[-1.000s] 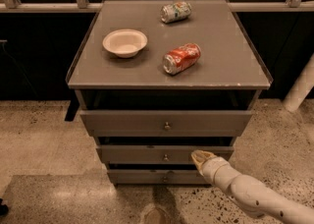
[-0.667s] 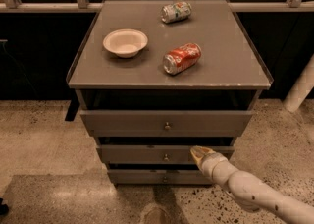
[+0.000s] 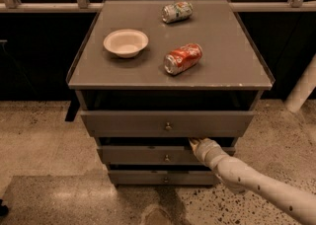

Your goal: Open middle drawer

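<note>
The pale gripper (image 3: 195,143) sits at the narrow dark gap above the flat grey middle drawer (image 3: 133,155), right of its small round knob (image 3: 167,158). The grey top drawer front (image 3: 123,123) just above hems it in. The speckled floor (image 3: 49,140) in front gives approach room.

We log the gripper (image 3: 194,142) moved in toward the drawers and edged left: earlier seen beside the knob (image 3: 167,158) on the middle drawer (image 3: 138,155), now at its top edge, under the upper drawer (image 3: 123,123).

The gripper (image 3: 195,143) sat at the top edge of the middle drawer (image 3: 143,155), its tip lost in shadow; the arm (image 3: 266,189) was cut off at the lower right corner.
</note>
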